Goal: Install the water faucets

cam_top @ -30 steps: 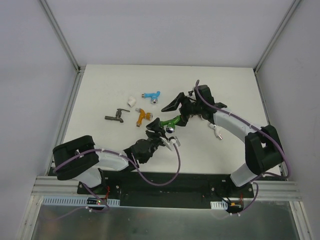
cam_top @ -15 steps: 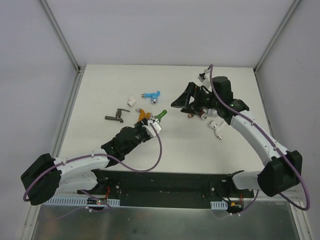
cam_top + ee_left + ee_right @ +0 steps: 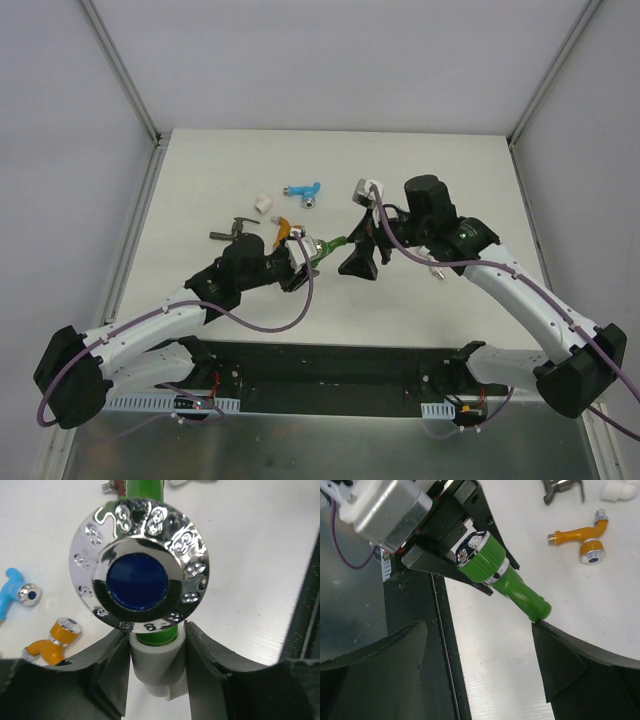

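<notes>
fingers (image 3: 112, 665) of the left gripper (image 3: 156, 647), seen from its wrist, pinch a white fitting (image 3: 157, 672) carrying the green faucet (image 3: 145, 492) under its chrome cap (image 3: 138, 577).

right wrist: the right gripper (image 3: 480, 665) is spread wide, straddling the spout end, and one tip seems to touch it. to do this well, i would close squarely on the spout and turn along its axis.

top view: the faucet spans both grippers, near the orange faucet (image 3: 283, 229). no container shows.
</notes>
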Robot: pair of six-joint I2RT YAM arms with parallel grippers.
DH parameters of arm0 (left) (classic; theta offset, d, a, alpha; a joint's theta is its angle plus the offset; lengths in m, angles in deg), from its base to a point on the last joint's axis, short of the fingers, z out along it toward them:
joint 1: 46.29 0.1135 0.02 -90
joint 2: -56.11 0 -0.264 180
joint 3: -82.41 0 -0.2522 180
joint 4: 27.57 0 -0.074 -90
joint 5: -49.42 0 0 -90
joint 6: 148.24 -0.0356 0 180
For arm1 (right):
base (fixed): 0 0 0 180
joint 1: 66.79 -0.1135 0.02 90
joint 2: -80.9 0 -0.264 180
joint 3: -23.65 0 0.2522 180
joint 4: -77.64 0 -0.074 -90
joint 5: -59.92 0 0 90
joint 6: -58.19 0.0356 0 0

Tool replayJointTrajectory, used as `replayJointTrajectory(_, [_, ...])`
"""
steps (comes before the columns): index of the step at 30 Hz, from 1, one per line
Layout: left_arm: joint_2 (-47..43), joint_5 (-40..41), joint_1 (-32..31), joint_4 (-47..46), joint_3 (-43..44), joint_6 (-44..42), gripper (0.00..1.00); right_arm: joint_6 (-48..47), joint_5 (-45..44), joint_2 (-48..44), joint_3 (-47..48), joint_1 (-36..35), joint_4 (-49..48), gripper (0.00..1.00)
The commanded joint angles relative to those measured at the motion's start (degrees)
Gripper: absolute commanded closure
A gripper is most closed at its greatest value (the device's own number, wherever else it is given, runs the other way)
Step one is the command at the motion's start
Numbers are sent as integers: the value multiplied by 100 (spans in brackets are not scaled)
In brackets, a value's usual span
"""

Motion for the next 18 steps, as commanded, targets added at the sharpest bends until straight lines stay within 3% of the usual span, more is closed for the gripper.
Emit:
replayJointTrajectory(1, [-145, -1078, 87, 227, 468, 302, 100, -1234, 63, 229, 377, -327, 502, 6])
replayJointTrajectory(8, [-101, -1536, 105, 588, 767, 319, 100, -1278, 72, 660, 659, -486, 433, 9])
replayJointTrajectory(13, [-180, -1554, 96, 675, 785, 346, 100, -1374, -578, 582, 695, -477, 441, 9])
replayJointTrajectory(18, [-224, -1676, 105, 614, 776, 363, 100, -1349, -158, 608, 571, -477, 354, 11])
